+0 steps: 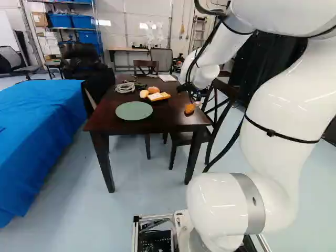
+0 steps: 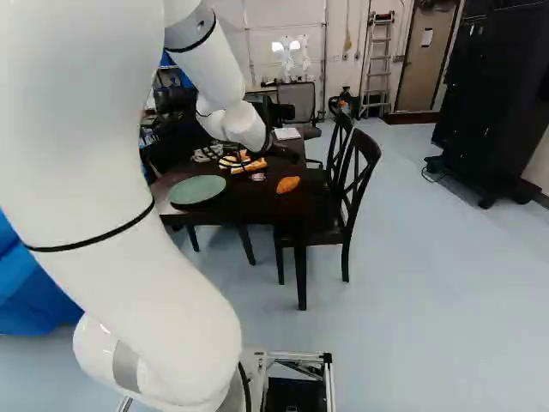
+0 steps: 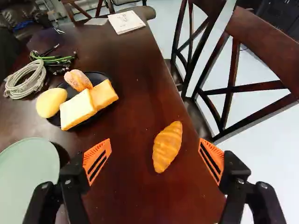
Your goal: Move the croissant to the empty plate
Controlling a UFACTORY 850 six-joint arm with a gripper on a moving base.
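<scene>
One croissant point(image 3: 167, 147) lies on the tabletop point(image 3: 126, 191), ahead of the gap between the hand's point(image 1: 195, 95) two fingers, which stand wide apart. One green plate point(image 3: 28, 177) sits off to one side, with nothing on it. One black plate point(image 3: 99, 76) bears four pieces: one yellow lump point(image 3: 51, 102), one pinkish-orange piece point(image 3: 78, 80) and two blocky slices point(image 3: 77, 109). Two chairs point(image 3: 266, 51) line the croissant's side.

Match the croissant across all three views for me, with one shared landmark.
Left base view: the croissant, right of the middle, near the table's right edge.
Right base view: near the middle, left of the nearer chair.
Wrist view: between the gripper's open fingers.
Shared landmark: the green plate.
</scene>
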